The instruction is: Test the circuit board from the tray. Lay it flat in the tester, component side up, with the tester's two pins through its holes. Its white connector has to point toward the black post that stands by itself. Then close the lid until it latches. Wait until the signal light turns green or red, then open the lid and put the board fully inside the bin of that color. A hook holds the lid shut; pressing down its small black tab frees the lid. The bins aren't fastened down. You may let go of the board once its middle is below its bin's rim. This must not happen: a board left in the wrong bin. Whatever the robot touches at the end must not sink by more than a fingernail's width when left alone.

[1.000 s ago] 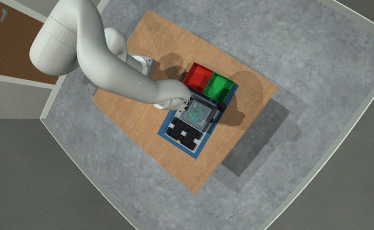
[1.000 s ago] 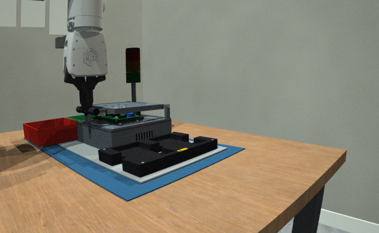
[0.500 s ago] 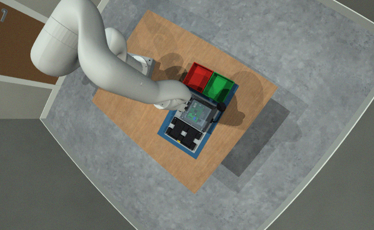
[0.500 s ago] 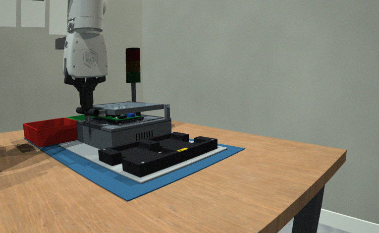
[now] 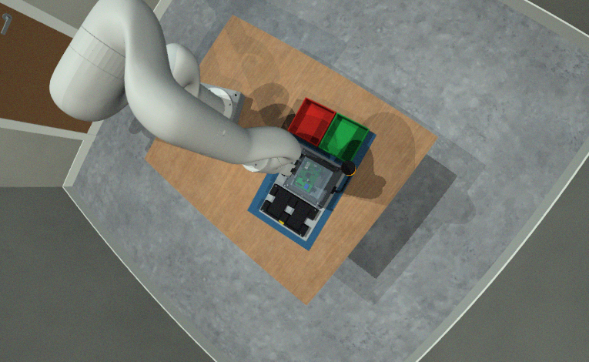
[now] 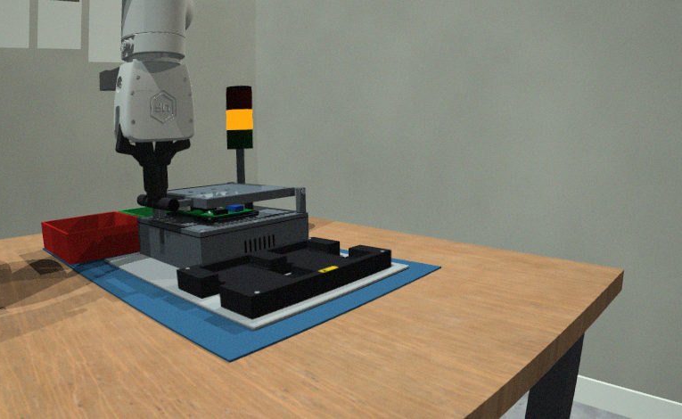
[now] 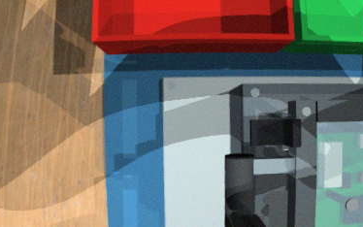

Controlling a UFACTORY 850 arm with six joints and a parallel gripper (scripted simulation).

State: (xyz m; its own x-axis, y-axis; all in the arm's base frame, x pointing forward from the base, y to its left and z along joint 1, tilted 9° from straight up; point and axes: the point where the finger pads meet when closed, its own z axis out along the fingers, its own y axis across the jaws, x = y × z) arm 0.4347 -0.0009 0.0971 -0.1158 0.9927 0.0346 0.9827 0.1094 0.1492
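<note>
The green board [image 5: 306, 174] [image 6: 213, 212] [image 7: 339, 213] lies in the grey tester [image 6: 171, 244], component side up, under the clear lid [image 6: 239, 194] [image 7: 306, 194]. Its white connector [image 7: 332, 165] is on the side near the handle. The lid is down, nearly level; whether the hook has caught cannot be told. A black block [image 7: 275, 133], seemingly the hook's tab, stands beside the lid's edge. My gripper [image 6: 156, 195] is shut and empty, its tips at the lid's dark handle bar [image 6: 168, 202] [image 7: 239, 179]. The signal light [image 6: 239, 119] [image 5: 347, 168] shows amber. Pins are hidden.
The red bin [image 5: 310, 123] [image 6: 69, 250] [image 7: 193, 45] and green bin [image 5: 342, 137] [image 7: 341, 46] stand side by side behind the tester. The black tray [image 5: 279, 202] [image 6: 307, 289] holds no board. The blue mat [image 5: 308, 246] [image 6: 228, 349] lies beneath. The lamp pole stands at the tester's far side.
</note>
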